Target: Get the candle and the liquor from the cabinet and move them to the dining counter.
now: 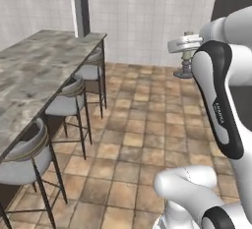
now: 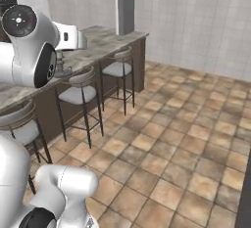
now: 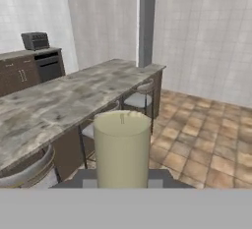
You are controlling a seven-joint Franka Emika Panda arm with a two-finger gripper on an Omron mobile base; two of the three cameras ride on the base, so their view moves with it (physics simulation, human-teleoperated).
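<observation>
Stools [image 1: 69,100] line the dining counter [image 1: 34,71]; candle [image 3: 122,147] held beside it.

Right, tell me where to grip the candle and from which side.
Grip the candle on its upright round body, above the flared foot, coming in level from the side. That is how the tool is shut on it. The body is narrow and straight-walled enough for the jaws, and the wide foot hangs free below for setting down.

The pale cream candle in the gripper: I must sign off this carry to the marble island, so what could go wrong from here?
1. The pale cream candle in its grey metal candlestick hangs over tiled floor, off the grey-beige marble dining counter; a slip would probably drop it.
2. Round cushioned bar stools line the counter's edge, so a low approach might clip one.
</observation>
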